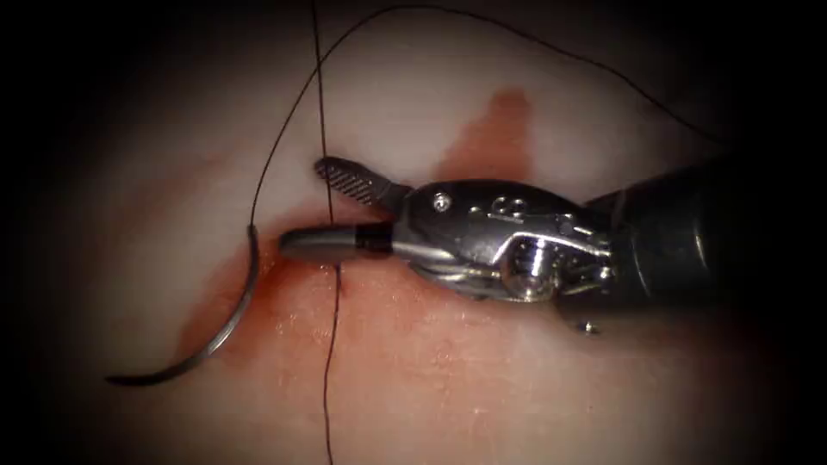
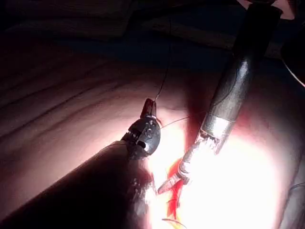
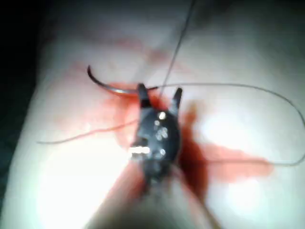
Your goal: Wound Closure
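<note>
Right tool (image 1: 332, 207) level, jaws agape

right tool (image 1: 332, 211): silver wrist | ridged dark fingers (image 1: 349, 179) | dark shaft

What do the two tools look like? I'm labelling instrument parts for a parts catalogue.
The right tool has a dark shaft, a silver metal wrist with a screw and an engraved mark, and slim jaws, one cross-hatched inside. The left tool has a dark shaft, a rounded black wrist and small jaws.
</note>
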Controlling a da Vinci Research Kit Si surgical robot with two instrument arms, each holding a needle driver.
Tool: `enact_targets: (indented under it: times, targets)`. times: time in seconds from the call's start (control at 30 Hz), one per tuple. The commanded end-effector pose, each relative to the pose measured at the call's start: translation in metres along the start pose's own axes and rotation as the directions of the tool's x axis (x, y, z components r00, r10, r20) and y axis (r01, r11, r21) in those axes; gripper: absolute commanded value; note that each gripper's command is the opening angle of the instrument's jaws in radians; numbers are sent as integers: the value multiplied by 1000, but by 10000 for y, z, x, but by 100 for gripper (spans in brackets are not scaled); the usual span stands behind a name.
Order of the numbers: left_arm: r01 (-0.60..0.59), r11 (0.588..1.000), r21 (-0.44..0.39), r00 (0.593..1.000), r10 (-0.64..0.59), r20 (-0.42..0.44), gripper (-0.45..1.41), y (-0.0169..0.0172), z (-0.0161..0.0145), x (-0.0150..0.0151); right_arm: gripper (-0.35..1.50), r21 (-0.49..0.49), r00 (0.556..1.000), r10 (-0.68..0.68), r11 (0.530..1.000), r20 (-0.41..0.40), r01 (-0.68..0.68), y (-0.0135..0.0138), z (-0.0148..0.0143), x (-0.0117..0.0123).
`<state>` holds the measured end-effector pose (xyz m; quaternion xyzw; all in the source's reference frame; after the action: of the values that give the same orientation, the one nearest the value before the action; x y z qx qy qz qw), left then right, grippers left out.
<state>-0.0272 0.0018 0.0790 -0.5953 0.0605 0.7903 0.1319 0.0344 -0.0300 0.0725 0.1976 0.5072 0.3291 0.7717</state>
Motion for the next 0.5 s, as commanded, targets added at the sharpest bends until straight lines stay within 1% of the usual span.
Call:
enact_targets:
  times: [0.03, 0.33, 0.5]
  targets:
    - [1, 1000, -3, 1000, -1, -2, -45, 0, 6, -2, 133, 7, 1000, 1, 1000, 0, -1, -3, 13, -2]
    - [9, 1000, -10, 1000, -9, -11, -45, 4, 7, 9, 133, 19, 1000, 3, 1000, 6, -3, -5, 29, 1]
    - [8, 1000, -13, 1000, -8, -15, -45, 6, 9, 10, 123, 47, 1000, 7, 999, 15, -8, -9, 33, 1]
